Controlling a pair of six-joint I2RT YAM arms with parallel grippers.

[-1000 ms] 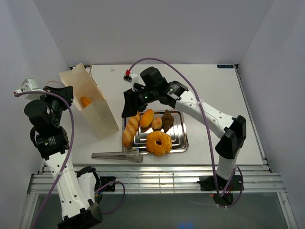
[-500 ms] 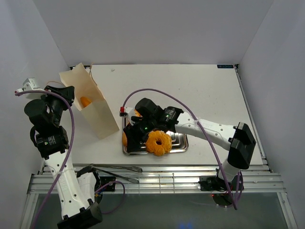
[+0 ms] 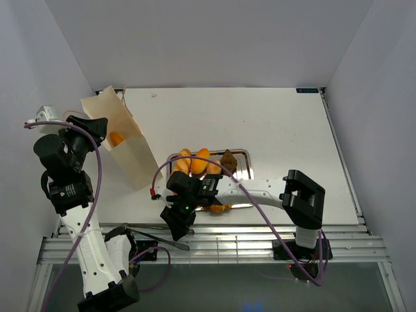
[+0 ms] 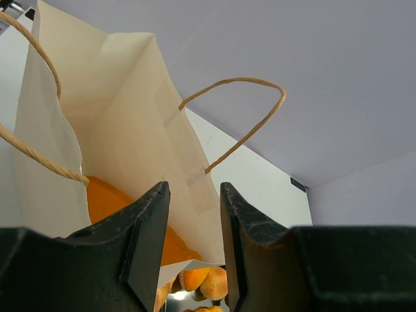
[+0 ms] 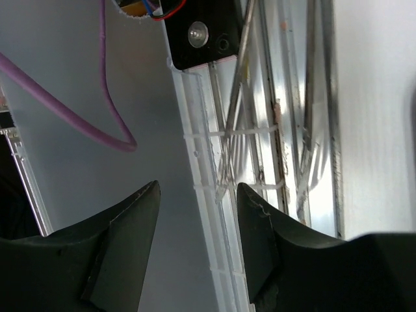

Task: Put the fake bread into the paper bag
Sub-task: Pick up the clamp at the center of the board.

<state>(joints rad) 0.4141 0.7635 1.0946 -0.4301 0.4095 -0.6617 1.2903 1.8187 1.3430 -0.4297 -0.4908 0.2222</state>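
- Counter (image 3: pixel 279 123): white, walled on three sides; both arms are bolted at its 6 o'clock edge.
- Steel tray (image 3: pixel 242 171): near the counter's centre, long side running 9 to 3 o'clock.
- Fake bread (image 3: pixel 200 159): golden pieces lie in a row along the tray's 12 o'clock side. A brown pastry (image 3: pixel 229 159) sits at the 3 o'clock end of the row. One more orange piece (image 3: pixel 220 208) peeks out from under the right arm at the tray's 6 o'clock edge; its shape is mostly hidden.
- Paper bag (image 3: pixel 130 153): cream, at 9 o'clock from the tray and just beside it, leaning, with its mouth toward 10 o'clock. The cord handles (image 4: pixel 247 81) arch over the opening.
- Orange loaf (image 3: pixel 117 138): inside the paper bag, seen through the mouth in both the top and left wrist views.
- Left pincer (image 4: pixel 193 195): at the bag's mouth on the 9 o'clock side, looking into it. Fingers apart by a narrow gap, nothing pinched between them.
- Right pincer (image 5: pixel 196 192): arm folded back across the tray, the pincer off the tray at its 7 o'clock corner, over the counter's near edge. Fingers spread, nothing held.
- Metal tongs (image 3: pixel 153 236): on the frame rails at 6 o'clock from the right pincer, close under it.
- Purple cable (image 5: pixel 104 97): loops through the right wrist view at 10 o'clock.
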